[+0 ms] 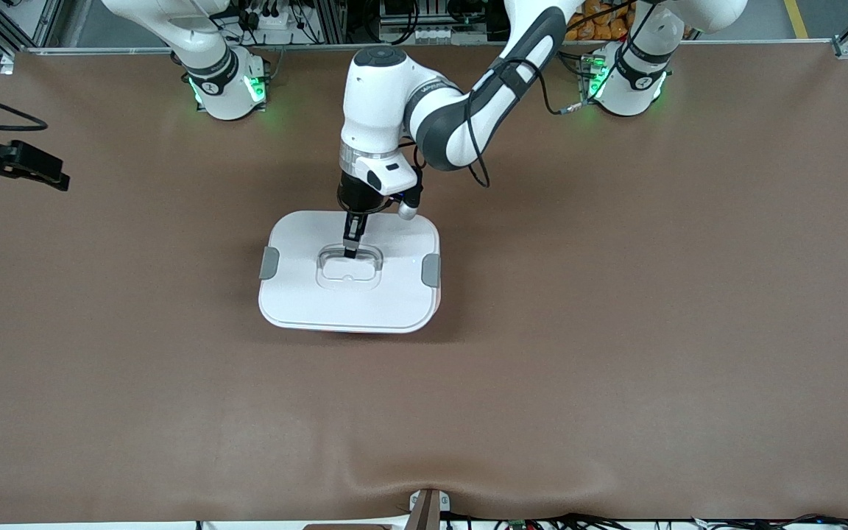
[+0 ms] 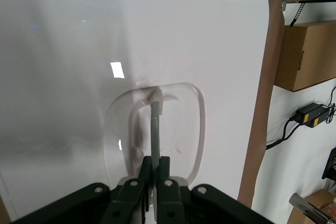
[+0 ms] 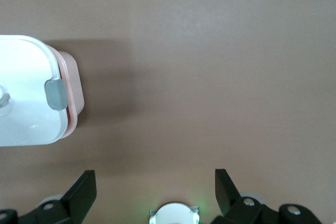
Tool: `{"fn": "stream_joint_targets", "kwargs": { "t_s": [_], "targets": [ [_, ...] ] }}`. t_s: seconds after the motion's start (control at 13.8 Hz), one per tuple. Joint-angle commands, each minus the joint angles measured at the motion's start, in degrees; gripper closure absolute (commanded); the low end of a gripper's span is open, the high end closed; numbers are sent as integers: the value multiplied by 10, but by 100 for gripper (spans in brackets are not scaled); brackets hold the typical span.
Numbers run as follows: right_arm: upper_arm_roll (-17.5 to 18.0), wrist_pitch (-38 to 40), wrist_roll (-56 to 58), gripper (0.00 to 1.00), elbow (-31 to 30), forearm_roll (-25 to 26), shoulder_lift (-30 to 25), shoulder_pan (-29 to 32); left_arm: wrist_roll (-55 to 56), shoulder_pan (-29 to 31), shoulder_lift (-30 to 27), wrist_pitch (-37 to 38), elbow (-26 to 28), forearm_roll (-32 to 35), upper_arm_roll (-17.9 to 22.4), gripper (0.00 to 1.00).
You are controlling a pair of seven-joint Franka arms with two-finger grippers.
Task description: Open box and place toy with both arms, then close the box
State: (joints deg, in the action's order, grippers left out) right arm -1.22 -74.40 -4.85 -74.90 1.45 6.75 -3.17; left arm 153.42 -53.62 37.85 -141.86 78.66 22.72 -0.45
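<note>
The right gripper (image 1: 63,180) hangs over the bare table (image 1: 615,331) at the right arm's end, jaws spread wide and holding nothing; that arm is moving. The box (image 1: 350,272) hangs in the air over mid-table with its white lid (image 2: 79,66) on and a grey clip (image 1: 269,263) at each end. The left gripper (image 1: 351,252) reaches down into the lid's recess, fingers pinched tight on the clear handle (image 2: 155,124). The toy is not visible.
</note>
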Motion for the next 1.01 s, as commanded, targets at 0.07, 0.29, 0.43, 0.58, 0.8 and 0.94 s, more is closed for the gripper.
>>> {"fn": "stream_joint_targets", "kwargs": {
  "t_s": [0.07,0.29,0.43,0.58,0.8,0.94],
  "targets": [
    [2,-94,5,0,-195,14,-128,-3,30,-3,-1,-25,18,13,3,100],
    [-1,-109,5,0,-204,4,-132,3,53,-4,-7,-25,32,12,3,100],
    [-4,-116,5,0,-185,-24,-128,8,68,-5,-15,-25,45,16,3,100],
    [-2,-106,0,0,-126,-22,-105,12,69,-5,-14,-31,45,16,3,100],
    [-3,-54,3,0,-74,-27,-70,28,70,-6,-10,-34,47,16,2,100],
    [1,-37,-1,0,-75,-27,-73,26,70,-8,-7,-35,47,16,2,100]
  ]
}}
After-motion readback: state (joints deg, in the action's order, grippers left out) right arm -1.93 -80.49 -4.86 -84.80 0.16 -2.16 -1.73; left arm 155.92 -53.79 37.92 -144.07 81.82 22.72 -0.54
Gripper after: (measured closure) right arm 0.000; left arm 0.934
